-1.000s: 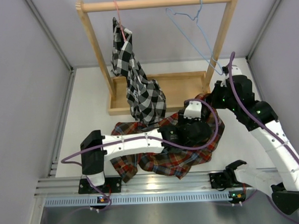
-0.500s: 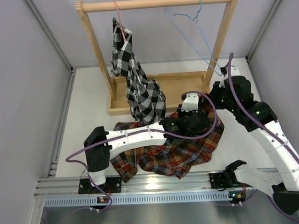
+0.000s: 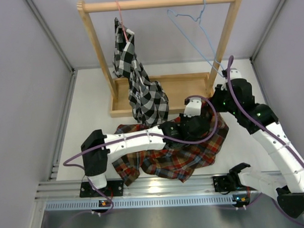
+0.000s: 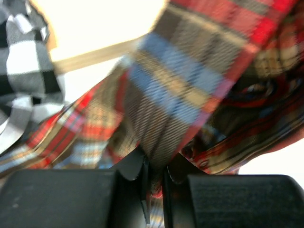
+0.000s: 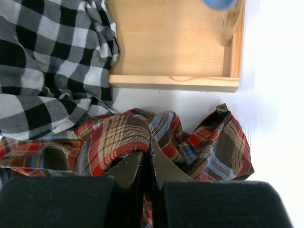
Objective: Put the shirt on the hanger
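While the soft red-orange-blue plaid shirt (image 4: 175, 85) runs up from between them, L gripper (image 4: 153, 167) jaws stand narrow, pinching its fold; R gripper (image 5: 147, 159) jaws pressed together, fabric at tips

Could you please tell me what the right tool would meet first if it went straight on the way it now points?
The shirt: a fold sits right at the right tool, apparently pinched in its tips. Beyond lies the wooden rack base; depth unclear.

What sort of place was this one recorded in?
Probably a lab test cell, not a home: grey panel walls, a metal mounting rail, and a wooden clothes rack on a white table.
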Controlling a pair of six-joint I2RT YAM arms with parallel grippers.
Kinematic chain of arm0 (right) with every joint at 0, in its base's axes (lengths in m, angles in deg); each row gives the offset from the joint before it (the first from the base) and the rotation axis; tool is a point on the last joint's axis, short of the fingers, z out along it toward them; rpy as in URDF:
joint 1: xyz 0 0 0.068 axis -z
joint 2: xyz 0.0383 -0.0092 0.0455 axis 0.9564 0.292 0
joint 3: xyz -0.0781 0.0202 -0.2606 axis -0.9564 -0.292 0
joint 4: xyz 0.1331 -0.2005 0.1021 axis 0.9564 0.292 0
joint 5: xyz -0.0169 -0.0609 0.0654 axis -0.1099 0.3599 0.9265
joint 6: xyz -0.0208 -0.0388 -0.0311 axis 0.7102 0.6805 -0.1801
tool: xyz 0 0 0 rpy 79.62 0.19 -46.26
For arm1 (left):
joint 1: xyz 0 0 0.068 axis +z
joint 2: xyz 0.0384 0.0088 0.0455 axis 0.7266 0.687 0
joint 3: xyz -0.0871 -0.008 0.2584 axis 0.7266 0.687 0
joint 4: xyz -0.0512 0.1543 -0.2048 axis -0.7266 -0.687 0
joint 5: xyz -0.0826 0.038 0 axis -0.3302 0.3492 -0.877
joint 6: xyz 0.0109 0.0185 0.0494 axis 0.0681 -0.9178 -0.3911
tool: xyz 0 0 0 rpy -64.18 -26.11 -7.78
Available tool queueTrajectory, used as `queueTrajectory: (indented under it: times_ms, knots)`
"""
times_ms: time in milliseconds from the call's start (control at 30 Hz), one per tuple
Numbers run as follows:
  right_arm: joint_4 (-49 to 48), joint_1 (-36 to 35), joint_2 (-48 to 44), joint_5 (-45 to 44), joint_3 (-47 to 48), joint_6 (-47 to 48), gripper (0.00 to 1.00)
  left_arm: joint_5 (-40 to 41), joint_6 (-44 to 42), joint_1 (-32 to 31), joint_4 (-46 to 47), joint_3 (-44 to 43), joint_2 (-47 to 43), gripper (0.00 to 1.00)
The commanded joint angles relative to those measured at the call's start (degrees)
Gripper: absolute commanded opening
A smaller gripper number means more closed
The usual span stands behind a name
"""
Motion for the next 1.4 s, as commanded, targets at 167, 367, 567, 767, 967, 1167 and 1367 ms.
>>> queueTrajectory:
  times_ms: [167, 367, 567, 767, 967, 1167, 1367]
  knots:
    - [-3.37, -0.78, -0.81, 0.63, -1.09, 3.38, 0.00, -10.53, -3.63, 0.08, -0.86, 8.44, -16.69, 0.09]
    - [-4.77, -0.86, -1.60, 5.99, -3.11, 3.04, 0.00, -11.52, -6.10, 0.35, -2.80, 10.03, -19.96, 0.24]
    - [-5.04, -0.86, -2.22, 9.33, -3.02, 1.81, 0.00, -14.25, -7.07, 0.96, -2.80, 7.31, -13.74, 0.37]
    - [-4.95, -0.86, -2.48, 8.46, -3.63, 1.63, 0.00, -15.04, -6.10, 1.05, -2.72, 5.37, -9.16, 0.40]
    - [-4.95, -0.86, -1.25, 8.63, -3.81, 1.63, 0.00, -11.80, -3.56, 1.05, -2.80, 5.45, -8.09, 0.46]
    - [-5.04, -0.86, -1.43, 9.42, -3.72, 1.98, 0.00, -7.05, -2.76, 1.05, -2.63, 5.81, -9.06, 0.59]
    - [-4.95, -0.95, -1.60, 9.95, -3.81, 2.33, 0.00, -5.90, -4.69, 1.22, 0.61, 5.37, -8.36, 0.55]
